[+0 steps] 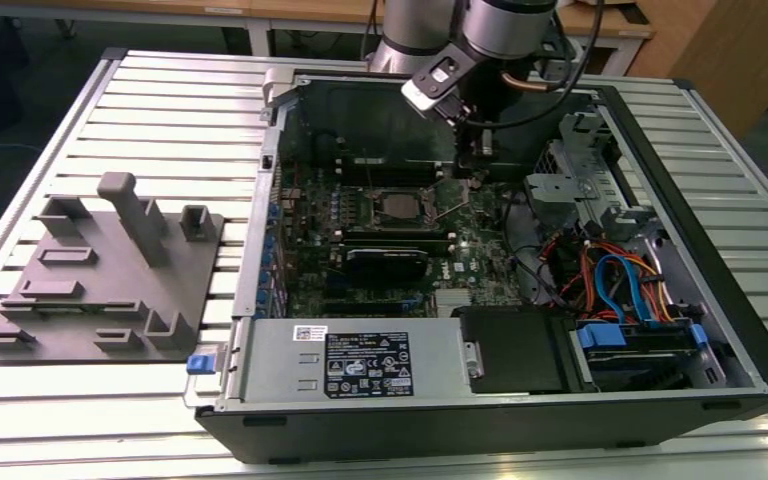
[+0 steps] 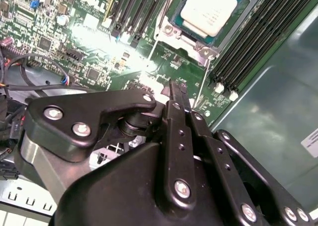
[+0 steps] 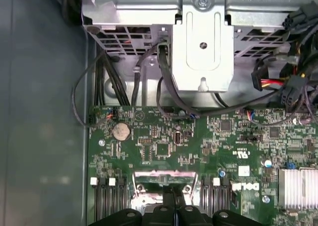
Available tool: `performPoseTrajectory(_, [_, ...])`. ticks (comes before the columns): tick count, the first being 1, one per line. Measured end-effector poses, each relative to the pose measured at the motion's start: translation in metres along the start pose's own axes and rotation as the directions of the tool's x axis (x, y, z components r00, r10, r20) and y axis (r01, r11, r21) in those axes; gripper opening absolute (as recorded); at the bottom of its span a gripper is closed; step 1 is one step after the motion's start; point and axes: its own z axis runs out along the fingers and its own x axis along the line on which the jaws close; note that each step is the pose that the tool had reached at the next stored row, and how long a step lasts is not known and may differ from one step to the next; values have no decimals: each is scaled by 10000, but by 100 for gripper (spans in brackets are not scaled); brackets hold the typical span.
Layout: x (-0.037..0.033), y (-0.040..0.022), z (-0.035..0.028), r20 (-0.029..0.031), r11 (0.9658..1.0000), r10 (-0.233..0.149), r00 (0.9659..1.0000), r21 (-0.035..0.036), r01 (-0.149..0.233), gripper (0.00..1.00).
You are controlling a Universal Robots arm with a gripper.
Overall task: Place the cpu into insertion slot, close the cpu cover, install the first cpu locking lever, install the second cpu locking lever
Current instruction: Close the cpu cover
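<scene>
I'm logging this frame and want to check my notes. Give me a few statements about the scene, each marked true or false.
The cpu lies in its socket. True.
The gripper carries the cpu. False: the cpu lies in the socket, apart from the jaws.
A grey fixture tray lies to the exterior view's left of the computer case. True.
The computer case is closed. False: it is open, with the motherboard exposed.

cpu point(image 2: 207, 10): dull silver-grey top. Motherboard point(image 2: 166, 62): green, fine pale traces. Tool point(image 2: 175, 89): matte black. Desk point(image 1: 157, 90): pale grey, ribbed in long stripes. Cables point(image 1: 614, 282): blue, orange, red. Fixture block point(image 1: 91, 290): plain mid-grey. Computer case point(image 1: 491, 435): black.
</scene>
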Motion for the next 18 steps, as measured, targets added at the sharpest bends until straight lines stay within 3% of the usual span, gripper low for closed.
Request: performPoseTrajectory(18, [48,183,89,7,10000,0,10000,22,0,10])
